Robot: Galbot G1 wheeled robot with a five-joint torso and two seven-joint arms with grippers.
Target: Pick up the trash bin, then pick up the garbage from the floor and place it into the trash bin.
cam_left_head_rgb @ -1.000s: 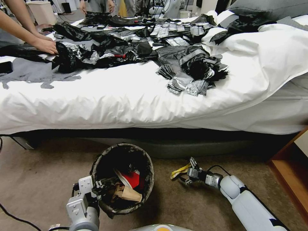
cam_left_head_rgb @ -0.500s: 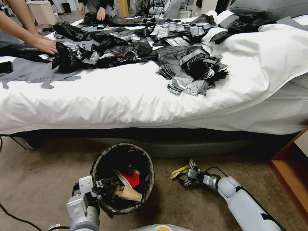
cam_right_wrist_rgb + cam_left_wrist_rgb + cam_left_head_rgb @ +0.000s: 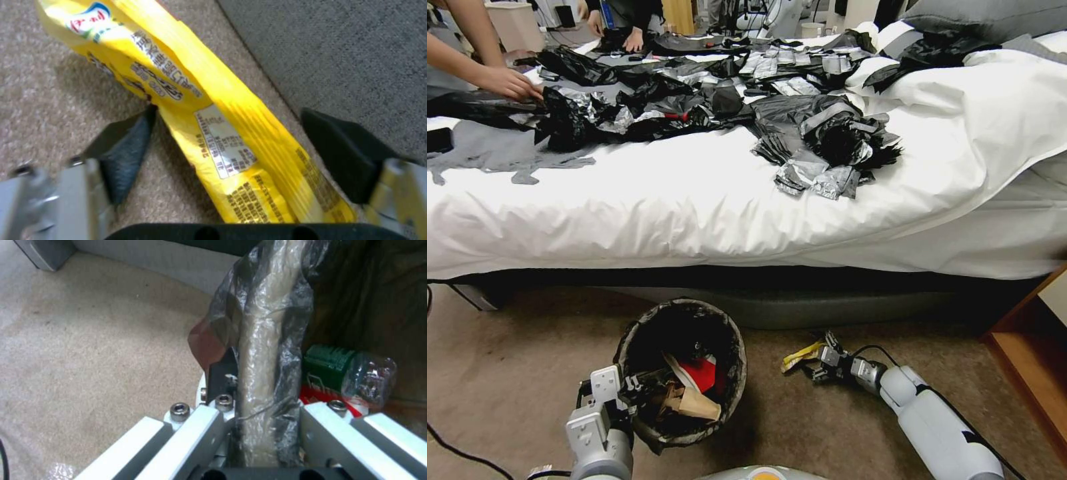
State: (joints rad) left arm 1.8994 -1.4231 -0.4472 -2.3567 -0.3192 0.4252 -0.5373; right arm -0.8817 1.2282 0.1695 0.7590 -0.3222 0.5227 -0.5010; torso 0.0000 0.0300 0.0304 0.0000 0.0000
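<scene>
**Yellow wrapper sits between open jaws, a thin target on carpet**

Your right gripper (image 3: 822,360) is down on the carpet (image 3: 507,380) just in front of the bed base (image 3: 827,308), its two dark pads (image 3: 126,150) spread apart on either side of the yellow wrapper (image 3: 213,133). One pad touches the wrapper's edge; the other stands off it with bare carpet between. The wrapper lies flat and slanted across the opening, not square to it.

Your left gripper (image 3: 627,390) is clamped on the rim of the trash bin (image 3: 627,340), the liner bunched between its fingers. The bin hangs near the wrapper, its mouth open, already carrying a red-and-white wrapper (image 3: 700,372), brown paper scraps (image 3: 694,402) and a green-labelled bottle (image 3: 347,371).

The risks here, as a judgement: the film is thin and slick, so closing pads may slide it sideways or pinch only a corner, and it could slip out on the lift. Pads pressed too low may catch carpet pile instead. The free end of the wrapper is long and could hit the bin's rim on the way over. The bin is held by one point of its rim, so it may tilt and spill what it holds.
</scene>
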